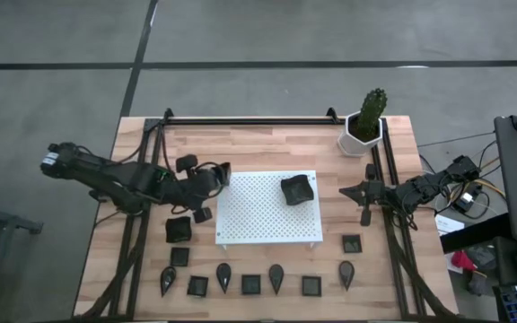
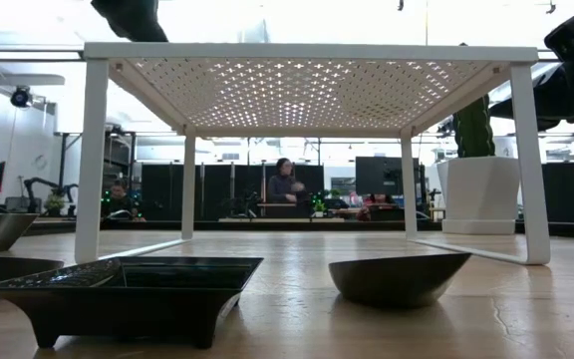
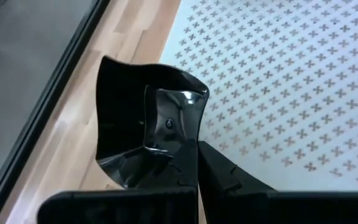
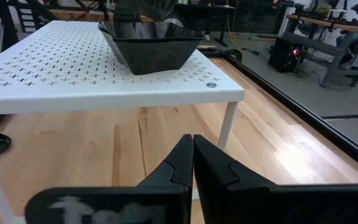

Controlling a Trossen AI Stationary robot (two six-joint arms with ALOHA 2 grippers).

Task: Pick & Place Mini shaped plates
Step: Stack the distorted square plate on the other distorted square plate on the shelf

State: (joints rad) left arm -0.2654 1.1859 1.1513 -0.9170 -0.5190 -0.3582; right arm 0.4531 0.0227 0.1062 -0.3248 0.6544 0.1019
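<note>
Closest to you, in the low view, a square black plate (image 2: pixel 128 287) sits on the wooden counter (image 1: pixel 267 135), with a teardrop plate (image 2: pixel 399 277) just beside it. Both stand in front of the white perforated board (image 1: pixel 258 211), which is raised on four legs. Beyond the counter you see a grey floor crossed by dark lines. At table height the room shows desks, dark screens and a person (image 2: pixel 285 184) seated far back. A white pot with a cactus (image 1: pixel 363 130) stands at the counter's far right corner.

You have twelve mini shaped plates (image 1: pixel 251 284) in all:
- Six square ones and four teardrop ones lie on the counter, mostly in a row along its near edge.
- One square plate (image 1: pixel 298 189) rests on the board's right part.
- One is the gripped plate (image 3: pixel 135 112).

The left gripper (image 3: pixel 196 146) hangs at the board's left edge, its jaws pinched tight on the rim of the gripped plate. The right gripper (image 4: pixel 192 140) waits just off the board's right side, well above the counter, its jaws pressed together with nothing between them.

From above, the gripped plate is mostly covered by the arm, and you cannot tell whether it touches the board. In the low view both arms are cut off at the upper edge, and two plates at the left edge are only partly in frame.
</note>
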